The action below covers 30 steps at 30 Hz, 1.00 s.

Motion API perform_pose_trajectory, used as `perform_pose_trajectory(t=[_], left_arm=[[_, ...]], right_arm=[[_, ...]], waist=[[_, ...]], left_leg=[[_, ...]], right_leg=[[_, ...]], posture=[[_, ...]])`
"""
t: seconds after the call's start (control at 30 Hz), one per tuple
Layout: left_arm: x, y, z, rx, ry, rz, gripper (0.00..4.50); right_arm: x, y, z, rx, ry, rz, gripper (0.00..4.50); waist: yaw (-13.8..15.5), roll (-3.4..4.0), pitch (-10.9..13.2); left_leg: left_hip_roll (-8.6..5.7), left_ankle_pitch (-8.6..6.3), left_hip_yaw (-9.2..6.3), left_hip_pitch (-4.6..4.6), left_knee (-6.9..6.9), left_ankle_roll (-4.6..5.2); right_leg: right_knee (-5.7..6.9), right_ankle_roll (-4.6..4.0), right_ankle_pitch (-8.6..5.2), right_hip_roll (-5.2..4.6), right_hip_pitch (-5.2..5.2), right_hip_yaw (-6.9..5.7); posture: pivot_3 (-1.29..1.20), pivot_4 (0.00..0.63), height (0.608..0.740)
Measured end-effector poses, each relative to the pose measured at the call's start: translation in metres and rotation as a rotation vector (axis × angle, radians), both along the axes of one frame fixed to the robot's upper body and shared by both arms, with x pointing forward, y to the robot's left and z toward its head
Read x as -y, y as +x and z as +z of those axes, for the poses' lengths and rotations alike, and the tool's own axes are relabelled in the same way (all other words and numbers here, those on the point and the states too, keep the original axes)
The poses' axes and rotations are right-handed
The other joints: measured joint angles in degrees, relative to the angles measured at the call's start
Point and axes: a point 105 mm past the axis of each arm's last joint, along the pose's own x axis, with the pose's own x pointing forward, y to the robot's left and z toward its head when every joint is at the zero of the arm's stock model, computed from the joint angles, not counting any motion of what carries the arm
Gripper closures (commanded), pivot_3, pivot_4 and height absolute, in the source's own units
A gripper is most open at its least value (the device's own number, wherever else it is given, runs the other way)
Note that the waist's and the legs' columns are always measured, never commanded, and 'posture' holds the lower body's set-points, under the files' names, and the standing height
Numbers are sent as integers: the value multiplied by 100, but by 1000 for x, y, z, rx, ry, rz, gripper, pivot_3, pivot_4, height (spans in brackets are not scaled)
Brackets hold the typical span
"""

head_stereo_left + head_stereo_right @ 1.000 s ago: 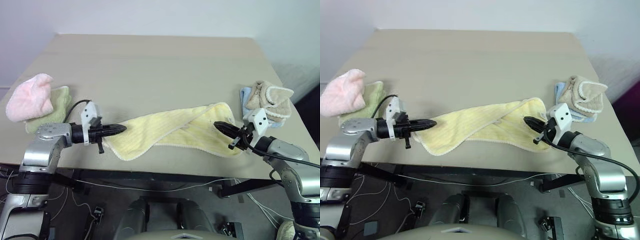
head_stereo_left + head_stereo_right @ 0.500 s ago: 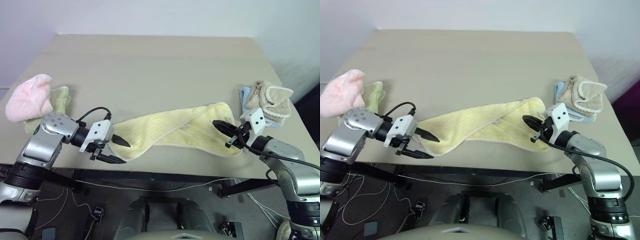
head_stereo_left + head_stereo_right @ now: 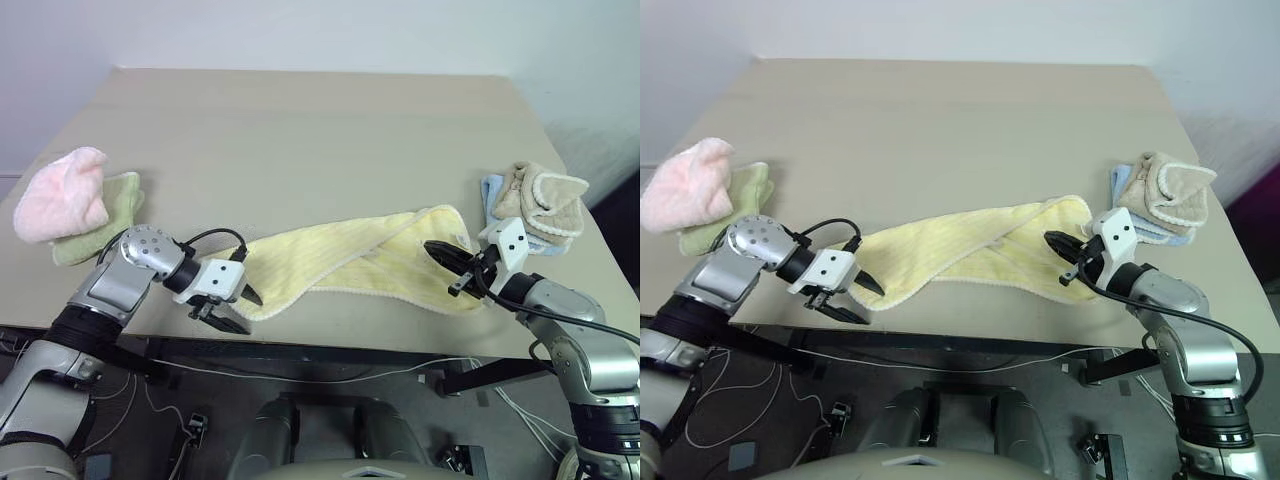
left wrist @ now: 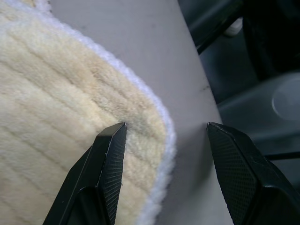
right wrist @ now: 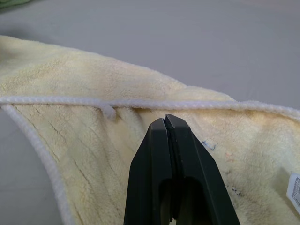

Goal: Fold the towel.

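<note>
Towel [image 3: 350, 262] corner lies between spread left jaws [image 4: 164, 140]; right jaws [image 5: 165, 123] pressed together above it.

I'm looking at a lab-style test setup: a bare beige tabletop [image 3: 300, 120] against plain white walls [image 3: 300, 30], loose cables [image 3: 300, 378] trailing underneath
</note>
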Motion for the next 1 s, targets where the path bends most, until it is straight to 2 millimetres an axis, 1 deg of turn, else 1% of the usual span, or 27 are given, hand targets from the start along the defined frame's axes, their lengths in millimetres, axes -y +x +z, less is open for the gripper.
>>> perform_pose_trajectory(t=[0.03, 0.23, 0.4, 0.5, 0.57, 0.67, 0.73, 0.77, 0.87, 0.93, 1.0], left_arm=[[0, 1, 0, -1, -1, 4, 2469], [-2, 3, 1, -7, -4, 26, 4451], [-1, 2, 3, -28, -15, 58, 4480], [1, -1, 4, -42, -36, 68, 4480], [3, -1, 9, -55, -77, 95, 4480], [8, 5, 30, -47, -203, 163, 4500], [10, 8, 44, -21, -256, 190, 4500], [9, 9, 47, -13, -269, 201, 4500], [6, 10, 48, -14, -293, 237, 4500], [4, 10, 47, -15, -300, 253, 4500], [-3, 7, 44, -21, -296, 277, 4500]], right_arm=[[0, 0, 0, -1, 0, -2, 4500], [0, 0, 0, 3, -1, -4, 4500], [-1, 1, 4, 15, -4, -1, 4500], [-2, 7, 13, 58, -29, -3, 4500], [3, 14, 21, 105, -95, -25, 4500], [18, 31, 23, 153, -260, -67, 3931], [28, 44, 22, 180, -380, -78, 3309], [30, 49, 21, 194, -444, -69, 3004], [39, 66, 14, 217, -602, -33, 1962], [40, 74, 12, 228, -660, -6, 1349], [41, 83, 12, 235, -714, 28, 1349]], waist=[[-3, 0, 0], [-25, 1, -1], [-32, 2, 0], [-30, 2, 0], [-26, 2, 0], [-26, 1, 1], [-30, 1, 2], [-33, 2, 2], [-69, 4, 4], [-112, 7, 5], [-166, 8, 7]], left_leg=[[0, 0, 0, 2, 0, 0], [1, 0, -1, 4, 0, 0], [2, 0, 0, 3, 0, 0], [2, 0, 0, 3, 0, 0], [2, 0, 0, 2, 0, 0], [0, 0, 0, 1, 3, 0], [0, 0, 1, 1, 3, 0], [0, 0, 2, 1, 2, 0], [2, 0, 6, 1, 1, 0], [2, 0, 5, 0, 1, 0], [2, 0, 5, 0, 0, -1]], right_leg=[[0, 0, 0, 0, 2, 0], [2, 1, 0, 1, 3, 0], [3, 1, 0, 2, 1, 1], [3, 1, 0, 1, 0, 1], [3, 0, 0, 2, -1, 0], [3, 1, 0, 3, -1, -1], [4, 1, -1, 3, -2, -1], [4, 1, -1, 4, -2, -1], [5, 1, -1, 6, -6, 1], [6, 1, -1, 5, -6, 1], [5, 1, -1, 4, -6, 1]], posture=[[0, 150, 740], [0, 150, 740], [0, 150, 740], [0, 150, 740], [0, 150, 740], [0, 150, 740], [0, 150, 740], [0, 150, 740], [0, 150, 740], [0, 150, 740], [0, 150, 740]])
